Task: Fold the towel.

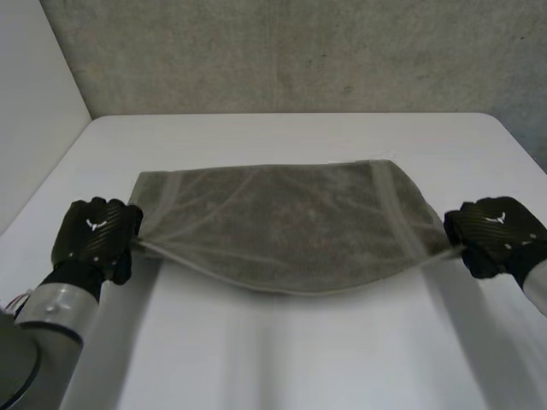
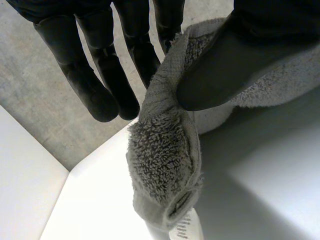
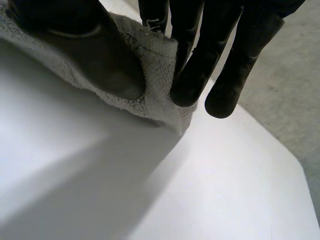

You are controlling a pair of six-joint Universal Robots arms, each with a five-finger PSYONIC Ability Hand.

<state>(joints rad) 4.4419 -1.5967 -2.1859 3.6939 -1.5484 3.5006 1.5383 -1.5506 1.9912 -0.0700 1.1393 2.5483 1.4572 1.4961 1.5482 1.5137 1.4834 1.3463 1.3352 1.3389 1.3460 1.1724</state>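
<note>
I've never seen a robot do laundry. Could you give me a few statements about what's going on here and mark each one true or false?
1. Each hand pinches a corner of the towel, the left hand at one end and the right hand at the other. True.
2. The towel is bright red. False: it is a dull grey-green.
3. The towel sits folded into a small neat square. False: it is stretched wide between the two hands, and its near edge sags in the middle.
4. The table under the towel is white. True.
</note>
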